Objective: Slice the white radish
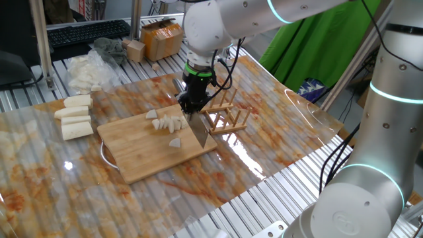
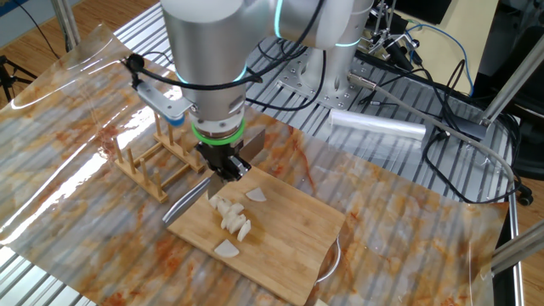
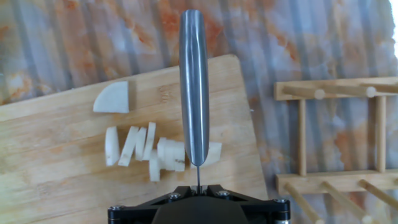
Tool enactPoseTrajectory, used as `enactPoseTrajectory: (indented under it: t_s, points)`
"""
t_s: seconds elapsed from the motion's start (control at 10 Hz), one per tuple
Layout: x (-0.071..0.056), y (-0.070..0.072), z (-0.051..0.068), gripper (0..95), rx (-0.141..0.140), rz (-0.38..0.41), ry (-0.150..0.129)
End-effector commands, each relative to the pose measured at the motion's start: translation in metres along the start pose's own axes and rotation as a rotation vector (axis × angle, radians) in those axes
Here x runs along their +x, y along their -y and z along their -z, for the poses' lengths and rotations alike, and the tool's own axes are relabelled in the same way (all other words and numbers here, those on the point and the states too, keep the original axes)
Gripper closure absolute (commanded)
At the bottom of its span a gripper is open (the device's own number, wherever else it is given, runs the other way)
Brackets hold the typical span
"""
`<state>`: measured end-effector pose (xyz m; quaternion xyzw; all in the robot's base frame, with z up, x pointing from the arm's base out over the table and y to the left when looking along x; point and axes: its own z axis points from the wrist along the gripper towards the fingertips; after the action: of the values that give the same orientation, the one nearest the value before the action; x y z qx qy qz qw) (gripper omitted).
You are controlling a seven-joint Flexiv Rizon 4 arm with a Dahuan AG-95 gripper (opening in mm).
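The gripper (image 2: 223,167) points straight down over the wooden cutting board (image 1: 142,158), its fingers clamped tight on the spine of a knife's blade, just ahead of the handle, so the blade runs out level along the board and its edge can press down through the food; in the hand view the handle reaches over the end of the row of pieces, the blade still held above the board. The white radish (image 1: 166,123) sits on the board as a line of small pale slices, most leaning against one another, with one wedge (image 3: 113,99) lying apart and another loose piece (image 1: 175,142) near the board's front edge, so the slicing looks well along, with only the chunk at the row's end seemingly left to part. The board rests on the marbled plastic sheet (image 1: 264,145) covering the surface. Just beside the board, facing the flat of the blade, stands a wooden rack (image 1: 227,118) of upright pegs, close enough that a longer sideways stroke could knock it. Well apart at the far left lie three longer radish blocks (image 1: 74,116), and behind them a heap of white scraps (image 1: 84,71), both clear of the work
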<state>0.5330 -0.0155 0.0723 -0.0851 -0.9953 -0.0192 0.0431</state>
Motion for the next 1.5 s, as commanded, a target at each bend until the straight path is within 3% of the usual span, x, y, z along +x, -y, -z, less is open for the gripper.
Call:
enactPoseTrajectory:
  t_s: [0.1,0.5,0.7,1.0,1.3,1.5]
  points:
    - [0.0,0.001,0.0,95.0,0.001,-0.003,0.003]
    - [-0.006,0.001,-0.027,95.0,-0.037,-0.001,0.011]
    - [-0.007,0.0,-0.035,95.0,-0.043,-0.006,0.018]
    - [-0.007,0.0,-0.035,95.0,-0.045,-0.01,0.028]
    - [-0.005,0.001,-0.026,95.0,-0.032,-0.007,0.024]
    - [-0.005,0.0,-0.035,95.0,-0.041,-0.01,0.032]
